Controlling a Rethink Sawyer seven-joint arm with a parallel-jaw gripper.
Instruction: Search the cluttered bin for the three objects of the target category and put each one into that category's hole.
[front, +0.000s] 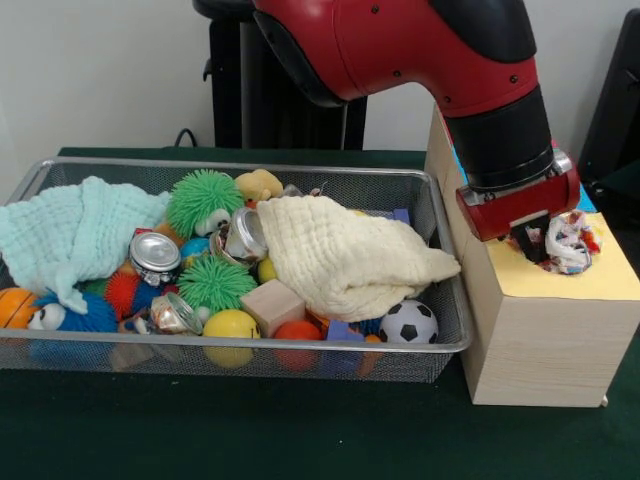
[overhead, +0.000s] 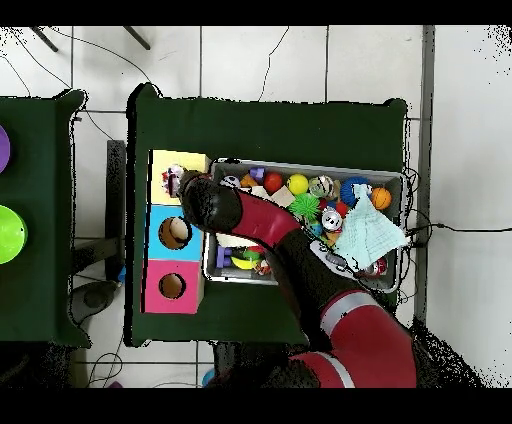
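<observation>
Yellow-topped box (front: 560, 300): stands on the bench just beside the wire bin (front: 440, 250). Gripper (front: 540, 238): poised over the yellow section's hole, pinching a patterned cloth scrap (front: 568, 243), which bunches at the hole's mouth, partly in. Overhead view: box carries three coloured sections, yellow (overhead: 190, 160), blue (overhead: 160, 220) and pink (overhead: 150, 290), one hole each; gripper sits at the yellow. Bin contents: pale green cloth (front: 70, 230), cream cloth (front: 350, 262), spiky balls, cans, wooden block, football. Handling advice: centre the scrap over the opening and lower before letting go, so that loose ends do not catch on the rim.
</observation>
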